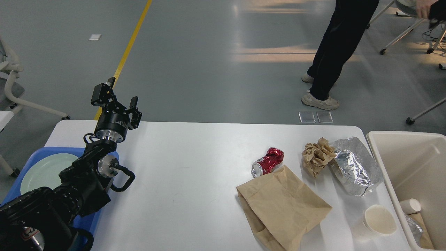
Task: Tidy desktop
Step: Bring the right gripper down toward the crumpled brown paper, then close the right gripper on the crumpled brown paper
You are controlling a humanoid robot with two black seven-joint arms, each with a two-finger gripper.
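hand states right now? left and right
Left hand: open, empty, raised above the far left of the desktop.
Right hand: not in view.

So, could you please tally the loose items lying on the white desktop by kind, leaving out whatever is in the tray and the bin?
Crushed red can: 1
Flat brown paper bag: 1
Crumpled brown paper ball: 1
Crumpled foil wrapper: 1
White paper cup: 1
Total on the desktop: 5
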